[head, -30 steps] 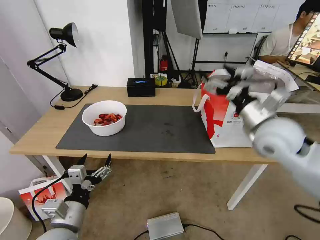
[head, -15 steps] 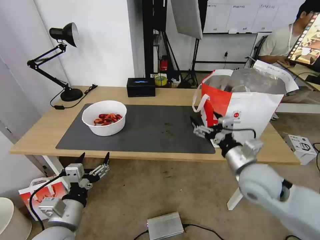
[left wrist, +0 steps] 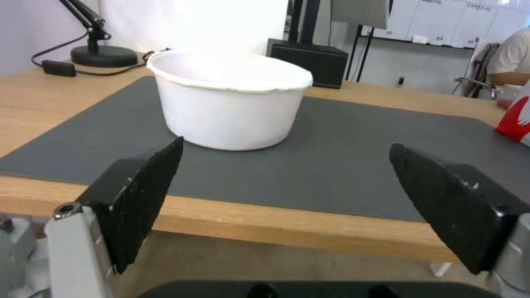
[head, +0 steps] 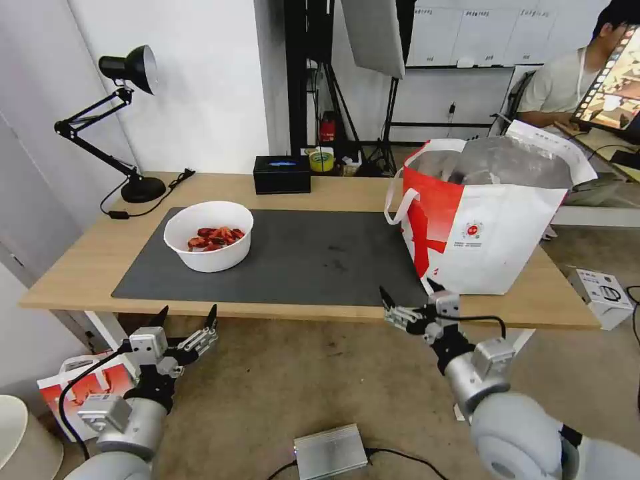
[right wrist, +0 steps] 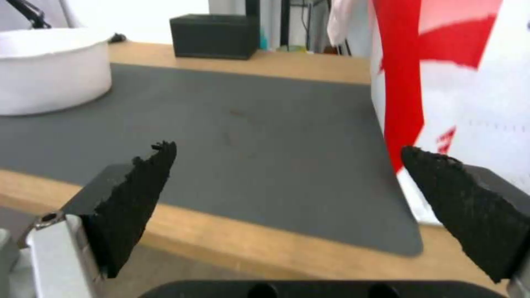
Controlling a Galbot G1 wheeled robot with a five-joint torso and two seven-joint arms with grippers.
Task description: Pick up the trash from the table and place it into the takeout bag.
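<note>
Right gripper [head: 408, 298] has dropped from over the takeout bag [head: 493, 233] to just above the table [head: 80, 260] front edge, near the dark grey mat's [head: 313, 257] right corner. Jaws spread wide, nothing between them. The bag stands just beyond and to its right, foil mouth open. Left gripper [head: 187, 317] hangs in much the same spot as before, in front of the front edge, also wide open and empty. White bowl of red crayfish shells [head: 209, 235] sits on the mat directly beyond the left gripper, unmoved. Black tissue box [head: 282, 174] at the table's far edge.
</note>
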